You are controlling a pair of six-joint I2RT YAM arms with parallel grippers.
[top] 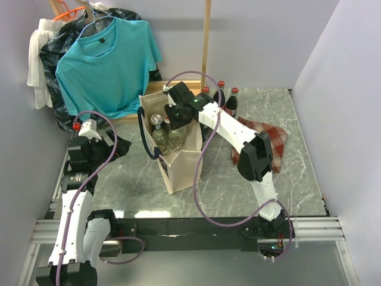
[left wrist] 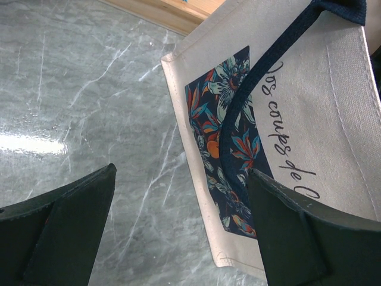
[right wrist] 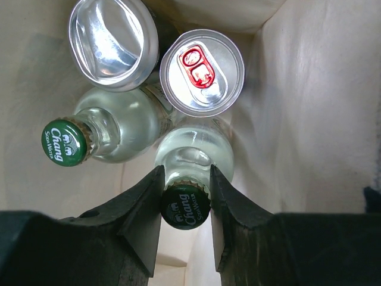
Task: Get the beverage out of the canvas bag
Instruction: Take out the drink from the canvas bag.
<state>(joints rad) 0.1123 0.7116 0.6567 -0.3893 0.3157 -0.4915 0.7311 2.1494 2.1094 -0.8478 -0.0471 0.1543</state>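
Though my right gripper (right wrist: 186,186) grips the green-capped bottle (right wrist: 193,149) tight by its neck, it sits inside the canvas bag (right wrist: 297,119); lifting out remains. My left gripper (left wrist: 181,173) gapes empty outside.

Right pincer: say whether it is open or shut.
Right pincer shut on the Chang bottle; its fingers clamp the neck under the green cap.

A green cap (right wrist: 63,142) at the left of the right wrist view read "Chang" over "Soda Water" in white. The darker cap (right wrist: 186,207) of the clear bottle (right wrist: 193,149) at lower centre bore the same "Chang" mark. In the left wrist view, the canvas bag (left wrist: 333,119) carried black cursive "os coups de", cut off by the gripper's finger.
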